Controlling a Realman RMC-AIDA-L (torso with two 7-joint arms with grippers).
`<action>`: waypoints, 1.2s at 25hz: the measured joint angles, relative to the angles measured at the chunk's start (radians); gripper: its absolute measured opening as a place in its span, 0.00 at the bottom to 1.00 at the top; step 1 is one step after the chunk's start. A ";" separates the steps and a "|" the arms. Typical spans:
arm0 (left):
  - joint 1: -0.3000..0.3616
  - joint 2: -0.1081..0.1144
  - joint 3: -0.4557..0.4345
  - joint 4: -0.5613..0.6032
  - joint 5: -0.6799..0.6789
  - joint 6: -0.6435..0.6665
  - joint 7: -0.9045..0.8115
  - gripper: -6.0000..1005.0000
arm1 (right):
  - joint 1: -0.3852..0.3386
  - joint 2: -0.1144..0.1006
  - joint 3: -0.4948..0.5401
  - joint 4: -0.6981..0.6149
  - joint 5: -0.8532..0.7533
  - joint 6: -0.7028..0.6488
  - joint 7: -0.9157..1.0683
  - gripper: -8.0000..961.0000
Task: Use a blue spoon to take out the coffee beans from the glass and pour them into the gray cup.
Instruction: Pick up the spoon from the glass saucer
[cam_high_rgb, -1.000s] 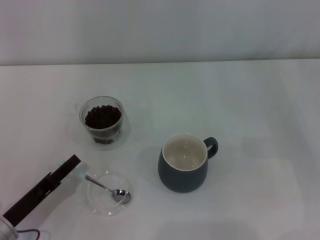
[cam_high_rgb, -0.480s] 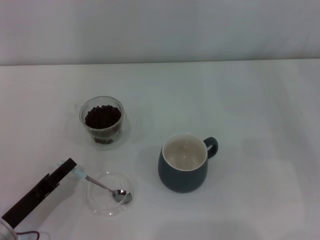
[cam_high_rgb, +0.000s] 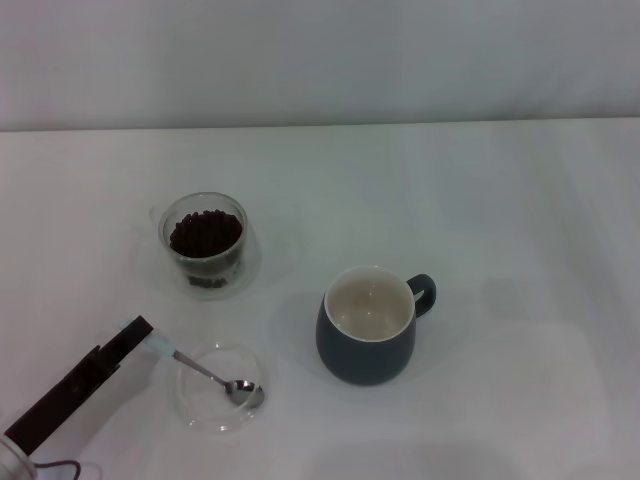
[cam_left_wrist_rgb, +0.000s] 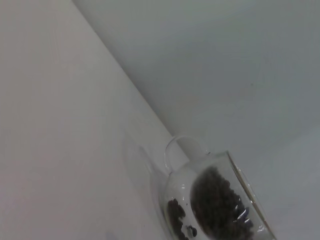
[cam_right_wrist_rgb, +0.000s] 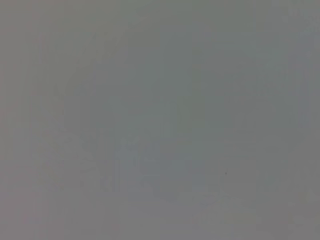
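Observation:
The glass (cam_high_rgb: 205, 242) stands at the left of the white table, filled with dark coffee beans (cam_high_rgb: 205, 232). It also shows in the left wrist view (cam_left_wrist_rgb: 175, 187) with the coffee beans (cam_left_wrist_rgb: 217, 205) inside. The gray cup (cam_high_rgb: 368, 326) stands right of centre, empty, with its handle to the right. The blue spoon (cam_high_rgb: 212, 375) lies with its metal bowl in a shallow clear dish (cam_high_rgb: 200, 408) and its pale handle pointing left. My left gripper (cam_high_rgb: 140, 332) is at the end of that handle, low at the front left. My right gripper is out of view.
The table's back edge meets a pale wall (cam_high_rgb: 320, 60). The right wrist view shows only plain grey.
My left gripper is closing at the pale end of the spoon handle. The spoon and dish have barely shifted.

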 joint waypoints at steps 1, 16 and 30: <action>0.002 0.000 -0.002 0.001 0.000 0.002 0.000 0.19 | 0.000 0.000 0.000 0.000 0.000 0.000 0.000 0.50; 0.028 0.012 -0.007 0.010 -0.053 0.153 0.124 0.14 | -0.001 0.000 -0.001 0.008 -0.006 0.000 0.000 0.50; 0.030 0.071 -0.024 0.042 -0.108 0.280 0.205 0.14 | -0.001 0.000 -0.012 0.009 -0.008 0.001 0.000 0.50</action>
